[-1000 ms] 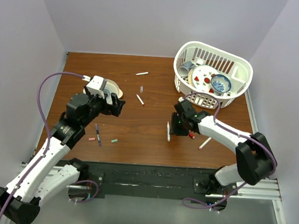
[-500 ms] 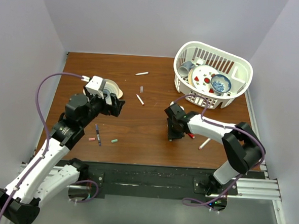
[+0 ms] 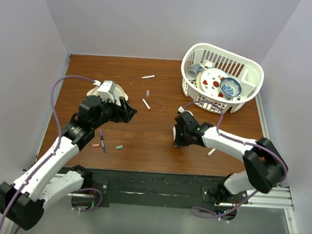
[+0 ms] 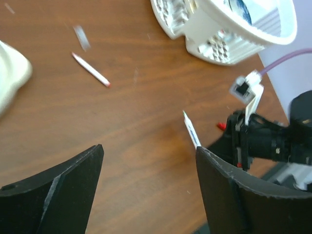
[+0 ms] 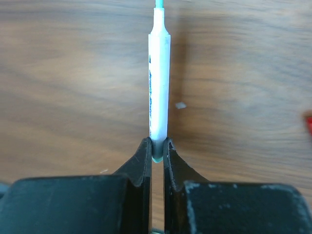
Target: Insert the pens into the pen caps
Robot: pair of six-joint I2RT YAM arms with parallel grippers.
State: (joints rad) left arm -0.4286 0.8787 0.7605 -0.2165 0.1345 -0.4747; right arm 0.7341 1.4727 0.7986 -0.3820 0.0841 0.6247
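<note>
Brown tabletop (image 3: 155, 122), right of centre: the right gripper (image 5: 157, 146) is pinched onto the end of a white pen (image 5: 159, 83), the left gripper (image 4: 148, 180) gapes empty; with the grasp apparently made, next comes lifting it toward the left gripper.

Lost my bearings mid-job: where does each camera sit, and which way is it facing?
Top external: above and behind the arm bases, looking down on the table; both arms, left gripper and right gripper show.
Left wrist: on the left arm, facing across the table toward the right gripper and basket; its open fingers frame the bottom.
Right wrist: low over the wood, looking along its fingers, shut on a white pen.
Shared: that pen shows in both wrist views.
</note>
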